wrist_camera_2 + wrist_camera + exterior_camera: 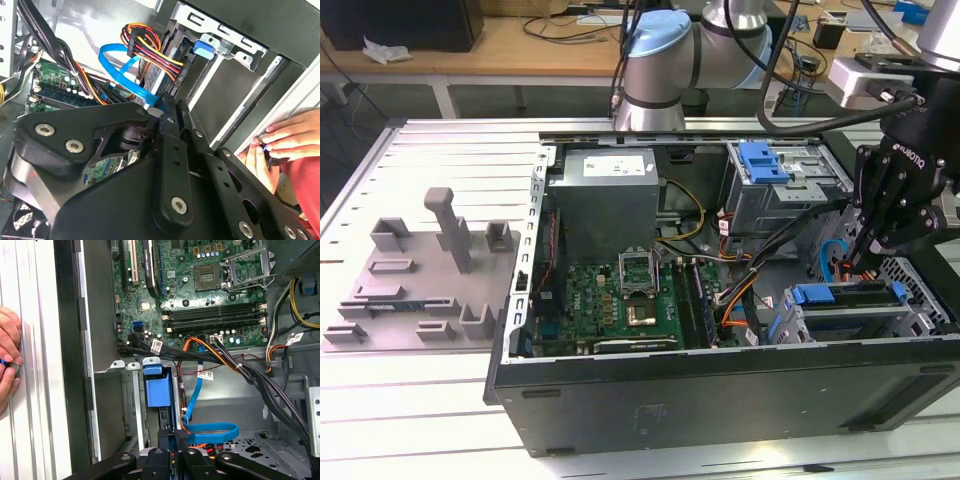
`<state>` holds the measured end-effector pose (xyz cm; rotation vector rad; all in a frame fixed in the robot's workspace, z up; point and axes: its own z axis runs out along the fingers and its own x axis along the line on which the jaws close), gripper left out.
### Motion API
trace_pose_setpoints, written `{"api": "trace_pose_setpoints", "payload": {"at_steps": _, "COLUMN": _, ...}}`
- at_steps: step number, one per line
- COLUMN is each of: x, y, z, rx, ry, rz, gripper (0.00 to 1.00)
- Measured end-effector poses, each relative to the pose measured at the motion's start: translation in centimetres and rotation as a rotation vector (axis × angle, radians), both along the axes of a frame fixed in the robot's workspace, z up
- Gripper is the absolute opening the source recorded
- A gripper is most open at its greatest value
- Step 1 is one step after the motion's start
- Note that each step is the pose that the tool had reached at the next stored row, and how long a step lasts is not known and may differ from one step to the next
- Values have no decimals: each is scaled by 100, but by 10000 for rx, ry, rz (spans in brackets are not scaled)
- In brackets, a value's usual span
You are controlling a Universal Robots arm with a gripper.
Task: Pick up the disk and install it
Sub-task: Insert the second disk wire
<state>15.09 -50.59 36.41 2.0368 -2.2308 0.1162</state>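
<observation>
Gripper [868, 262] is what we look to first: black, angular, hanging down into the open computer case [720, 410] at the exterior view's right. In the first wrist view its fingertips [181, 436] sit pressed close together but not fully shut, so we judge it clenched on something thin.

We take the disk [840, 296] to be the blue-framed unit already seated in the lower drive cage [920, 318], just beside and a little below the fingertips, toward the exterior view's left. Its long axis runs across the cage, roughly along the case's front edge. In the first wrist view we see its blue plastic carrier [159, 385] between bare metal cage walls, directly ahead of the fingers.

Around it lie glossy flat blue data cables [210, 431], bundled orange and black power wires, and the green motherboard [620, 295]. A person's hand [292, 135] holds a small thing beside the case (fingers curled).
</observation>
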Motion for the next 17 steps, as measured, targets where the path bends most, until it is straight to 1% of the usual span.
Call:
{"api": "trace_pose_setpoints", "payload": {"at_steps": 4, "x": 0, "y": 0, "z": 0, "rx": 0, "ry": 0, "rz": 0, "gripper": 16}}
{"api": "trace_pose_setpoints", "payload": {"at_steps": 8, "x": 0, "y": -13, "z": -4, "rx": 46, "ry": -1, "rz": 1, "gripper": 16}}
{"api": "trace_pose_setpoints", "payload": {"at_steps": 12, "x": 0, "y": -16, "z": -8, "rx": 58, "ry": -14, "rz": 5, "gripper": 16}}
{"api": "trace_pose_setpoints", "payload": {"at_steps": 17, "x": 0, "y": -24, "z": -16, "rx": 75, "ry": -157, "rz": 25, "gripper": 16}}
